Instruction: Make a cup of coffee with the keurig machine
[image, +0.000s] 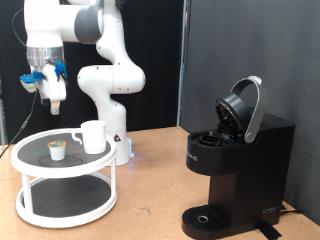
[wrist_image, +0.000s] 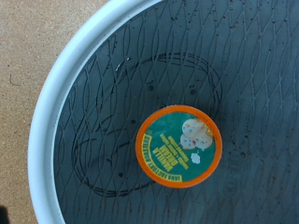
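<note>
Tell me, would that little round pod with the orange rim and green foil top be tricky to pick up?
Probably light: the small round pod is tiny beside the white ceramic mug. Its cup shape, narrower at the base, suggests it could tip. The foil lid looks thin, so likely easy to dent. On the black mesh shelf, it might slide.

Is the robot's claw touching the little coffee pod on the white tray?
Apart. In the exterior view the gripper hangs high above the pod on the white tray, with bare wall between them. The wrist view looks down on the pod; nothing touches it.
</note>
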